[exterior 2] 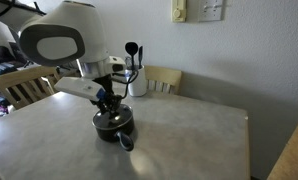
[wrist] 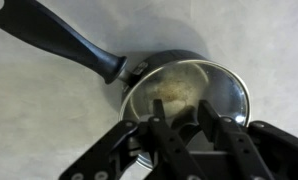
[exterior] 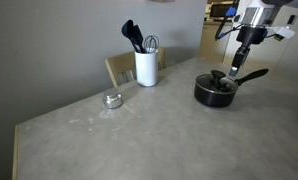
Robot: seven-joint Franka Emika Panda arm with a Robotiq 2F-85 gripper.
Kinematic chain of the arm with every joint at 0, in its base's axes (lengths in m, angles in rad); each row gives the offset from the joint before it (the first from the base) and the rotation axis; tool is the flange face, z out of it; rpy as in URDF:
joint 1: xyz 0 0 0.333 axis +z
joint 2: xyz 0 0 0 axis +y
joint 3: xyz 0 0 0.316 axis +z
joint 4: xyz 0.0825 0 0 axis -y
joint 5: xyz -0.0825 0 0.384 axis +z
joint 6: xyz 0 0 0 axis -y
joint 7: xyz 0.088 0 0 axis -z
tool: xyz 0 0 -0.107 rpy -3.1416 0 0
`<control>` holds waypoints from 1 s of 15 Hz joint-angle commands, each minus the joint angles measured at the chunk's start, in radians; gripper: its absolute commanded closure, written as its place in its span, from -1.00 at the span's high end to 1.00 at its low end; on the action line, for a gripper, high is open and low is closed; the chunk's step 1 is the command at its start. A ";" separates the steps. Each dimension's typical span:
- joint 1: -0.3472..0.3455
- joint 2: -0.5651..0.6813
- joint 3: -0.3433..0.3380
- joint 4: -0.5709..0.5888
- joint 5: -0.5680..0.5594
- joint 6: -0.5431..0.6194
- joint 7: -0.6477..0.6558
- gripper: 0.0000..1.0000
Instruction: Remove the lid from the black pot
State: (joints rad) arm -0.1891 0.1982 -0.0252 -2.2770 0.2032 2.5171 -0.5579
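The black pot (exterior: 215, 93) stands on the table with its long black handle (wrist: 69, 45) pointing away. It also shows in an exterior view (exterior 2: 114, 126). The glass lid (wrist: 194, 85) with its metal rim rests on the pot. My gripper (wrist: 181, 108) reaches down from above towards the lid's middle, and its two fingers are opening above and to the side of the dark centre knob, which is mostly hidden behind them. The gripper shows in both exterior views (exterior: 226, 74) (exterior 2: 108, 104), just above the pot.
A white utensil holder (exterior: 146, 67) with dark utensils stands at the table's back, also seen in an exterior view (exterior 2: 136, 85). A small round silver tin (exterior: 112, 99) lies nearer the table's middle. Wooden chairs (exterior 2: 165, 78) (exterior 2: 24, 85) stand at the table's edges.
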 commanded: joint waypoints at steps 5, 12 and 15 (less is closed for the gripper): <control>0.015 0.042 0.009 0.062 0.026 0.000 0.084 0.98; 0.105 0.180 -0.013 0.227 -0.010 -0.029 0.614 1.00; 0.125 0.231 -0.020 0.288 -0.012 -0.035 0.722 1.00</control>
State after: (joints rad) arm -0.0836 0.3675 -0.0248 -2.0684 0.2014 2.5097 0.0785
